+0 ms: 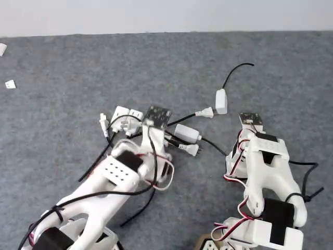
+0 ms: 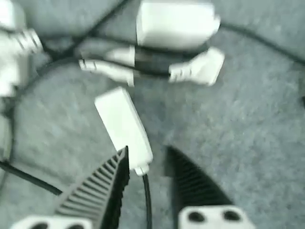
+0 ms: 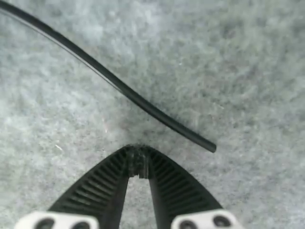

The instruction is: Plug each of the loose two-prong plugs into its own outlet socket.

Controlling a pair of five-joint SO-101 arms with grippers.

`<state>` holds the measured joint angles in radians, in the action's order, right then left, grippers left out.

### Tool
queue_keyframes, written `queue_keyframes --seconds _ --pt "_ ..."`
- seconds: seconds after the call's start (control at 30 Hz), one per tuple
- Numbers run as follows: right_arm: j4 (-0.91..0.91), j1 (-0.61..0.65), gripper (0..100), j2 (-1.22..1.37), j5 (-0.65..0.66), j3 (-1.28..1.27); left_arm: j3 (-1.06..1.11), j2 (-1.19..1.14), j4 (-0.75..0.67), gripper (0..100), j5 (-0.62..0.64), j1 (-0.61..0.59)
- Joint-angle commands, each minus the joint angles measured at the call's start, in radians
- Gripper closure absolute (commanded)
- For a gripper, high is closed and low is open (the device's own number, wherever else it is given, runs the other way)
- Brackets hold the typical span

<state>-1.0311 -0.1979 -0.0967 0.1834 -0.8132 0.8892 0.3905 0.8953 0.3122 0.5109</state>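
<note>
My left gripper (image 2: 145, 157) is open, its fingers (image 2: 116, 174) on either side of the cable end of a white oblong socket block (image 2: 124, 125) lying on the grey carpet. Just past it lie two white two-prong plugs (image 2: 196, 70) (image 2: 108, 69) and a bigger white block (image 2: 174, 24). From above, the left arm (image 1: 122, 169) stands over a tangle of white plugs, blocks and black leads (image 1: 125, 121). Another plug (image 1: 206, 112) points at a socket block (image 1: 221, 101) farther right. My right gripper (image 3: 138, 164) is shut and empty, just short of a black cable end (image 3: 209, 147).
Black leads (image 1: 151, 195) trail under and around the left arm. The right arm (image 1: 268, 172) stands at the near right, with a cable (image 1: 307, 179) beside it. Small white scraps (image 1: 10, 84) lie at the far left. Bare carpet (image 1: 78, 67) stretches across the back.
</note>
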Motion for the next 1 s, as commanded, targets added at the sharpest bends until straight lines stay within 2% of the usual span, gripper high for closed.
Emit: queue_keyframes --seconds 0.0,0.13,0.37,0.53,0.97 --pt "0.013 0.005 99.1 0.004 -0.015 0.046 -0.143 0.011 0.069 99 -0.084 -0.038" --pt "0.013 0.004 99.1 0.004 -0.015 0.046 -0.173 0.0 0.063 99 -0.107 -0.026" --pt "0.012 0.002 99.1 0.004 -0.015 0.046 -0.065 -0.002 -0.126 99 -0.101 0.115" --pt "0.012 0.001 99.1 0.004 -0.015 0.046 0.035 -0.002 -0.233 99 0.055 0.112" --pt "0.008 -0.001 99.1 0.004 -0.015 0.046 0.139 -0.002 -0.31 99 0.063 0.11"
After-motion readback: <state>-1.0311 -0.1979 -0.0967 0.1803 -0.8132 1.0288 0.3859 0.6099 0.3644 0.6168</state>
